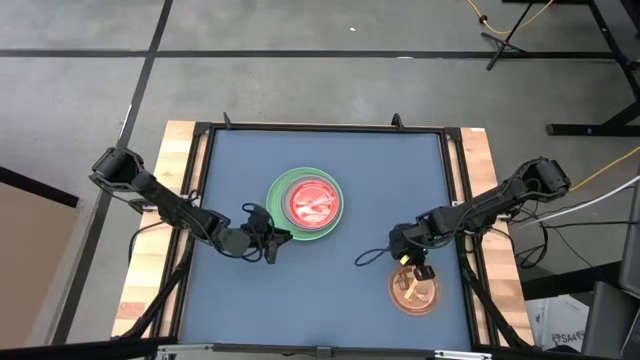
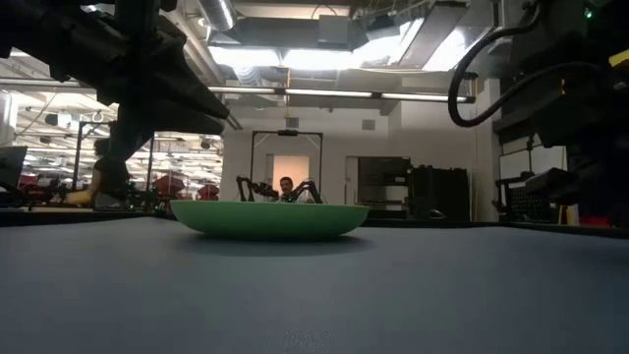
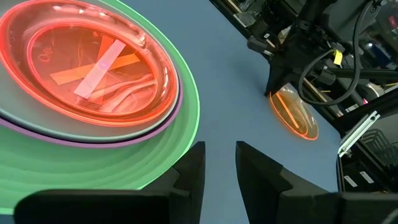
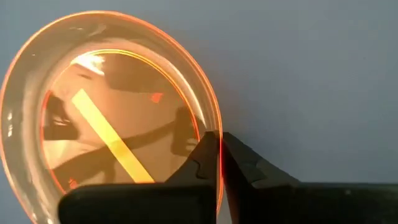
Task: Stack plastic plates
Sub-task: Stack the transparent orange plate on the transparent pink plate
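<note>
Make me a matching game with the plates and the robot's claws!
Things:
1. green plate
2. orange plate
3. left gripper
4. right gripper

Descriptions:
A. open, holding nothing
B. at the bottom of the stack
C. pinching a plate's rim
D. alone near the table's right corner

Pairs: 1-B, 2-D, 3-A, 4-C

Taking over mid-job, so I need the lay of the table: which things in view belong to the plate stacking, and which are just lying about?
Part of the job:
- green plate, bottom of stack
- purple plate
- pink plate, on top
- orange plate, rim pinched by right gripper

Not part:
- person beyond the table
- left gripper, open, idle beside stack
</note>
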Motion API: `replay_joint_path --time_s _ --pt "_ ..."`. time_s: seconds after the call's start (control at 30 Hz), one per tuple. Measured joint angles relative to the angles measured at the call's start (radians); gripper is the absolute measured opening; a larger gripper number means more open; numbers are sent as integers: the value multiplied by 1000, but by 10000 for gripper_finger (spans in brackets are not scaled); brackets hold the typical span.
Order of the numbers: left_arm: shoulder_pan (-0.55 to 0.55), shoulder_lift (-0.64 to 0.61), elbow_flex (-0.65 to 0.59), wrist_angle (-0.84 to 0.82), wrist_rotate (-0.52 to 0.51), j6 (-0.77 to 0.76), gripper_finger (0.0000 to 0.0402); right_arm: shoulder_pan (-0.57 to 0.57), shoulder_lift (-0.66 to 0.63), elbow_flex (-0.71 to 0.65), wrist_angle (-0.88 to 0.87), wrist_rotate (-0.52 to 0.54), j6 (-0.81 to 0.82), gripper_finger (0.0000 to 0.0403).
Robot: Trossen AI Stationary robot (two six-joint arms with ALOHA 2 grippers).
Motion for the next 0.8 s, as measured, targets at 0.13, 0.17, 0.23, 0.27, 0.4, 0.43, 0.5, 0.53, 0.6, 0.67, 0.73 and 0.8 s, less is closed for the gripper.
replay_joint_path --time_s 0.13,0.17,0.23,0.27,0.4,0.43,0.5,0.53,0.6,0.67,0.73,0.8 --pt "0 0 0 0 0 0 82 0 1 -1 59 -5 2 7" --pt "0 0 0 0 0 0 82 0 1 -1 81 -5 6 4" --pt "0 0 0 0 0 0 82 0 1 -1 128 -5 24 2" --pt "0 0 0 0 0 0 82 0 1 -1 156 -1 33 2" --pt "0 0 0 0 0 3 82 0 1 -1 297 33 96 1" --pt "0 0 0 0 0 3 82 0 1 -1 332 48 113 1" --pt "0 0 0 0 0 3 82 -2 1 3 390 81 151 2" --pt "0 0 0 0 0 3 82 -4 1 9 409 100 168 2" --pt "0 0 0 0 -4 3 82 -17 1 24 435 130 210 1" --pt "0 0 0 0 -9 3 82 -38 1 39 456 162 246 1" --pt "0 0 0 0 -19 3 82 -62 1 58 461 200 276 1" --pt "0 0 0 0 -23 3 82 -89 1 76 462 242 297 1"
